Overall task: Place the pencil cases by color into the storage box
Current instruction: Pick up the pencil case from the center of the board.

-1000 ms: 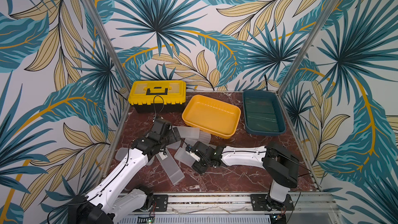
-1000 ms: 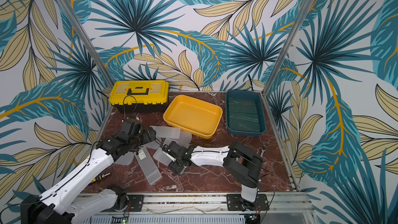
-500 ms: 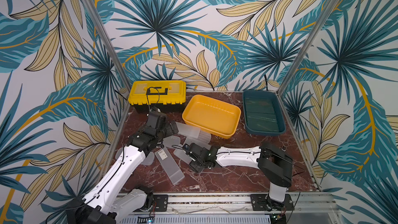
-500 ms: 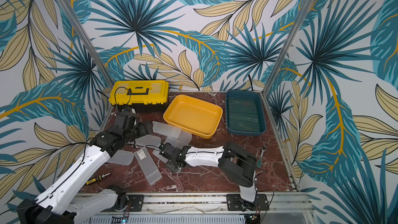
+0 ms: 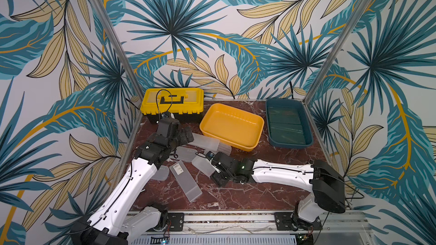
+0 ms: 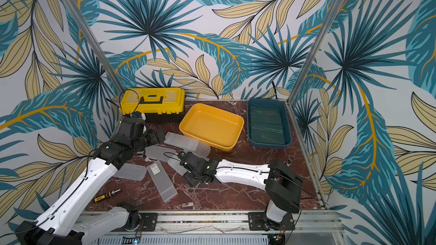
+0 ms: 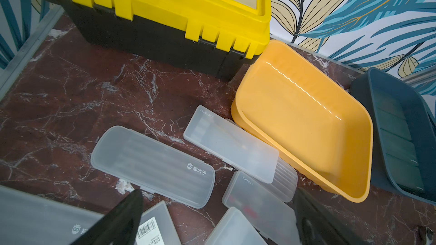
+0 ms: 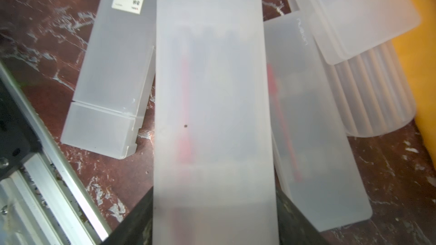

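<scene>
Several frosted white pencil cases lie scattered on the marble table. My right gripper (image 5: 214,170) (image 8: 214,208) is shut on one frosted pencil case (image 8: 212,95) (image 5: 203,164), with a finger pressed on each long edge. A case with a barcode sticker (image 5: 186,182) (image 7: 153,229) lies beside it. My left gripper (image 5: 186,135) (image 7: 217,193) hangs open above the cases near the toolbox and holds nothing. Dark green pencil cases (image 5: 286,123) lie in the teal storage box (image 5: 309,123). The yellow storage box (image 5: 259,123) holds nothing.
A shut yellow and black toolbox (image 5: 172,101) stands at the back left. A small screwdriver (image 6: 107,193) lies near the front left edge. Patterned walls and metal posts close in the table on three sides.
My right jaws have narrowed onto the frosted case and the arm has risen a little. My left wrist has swung back toward the toolbox, still open.
</scene>
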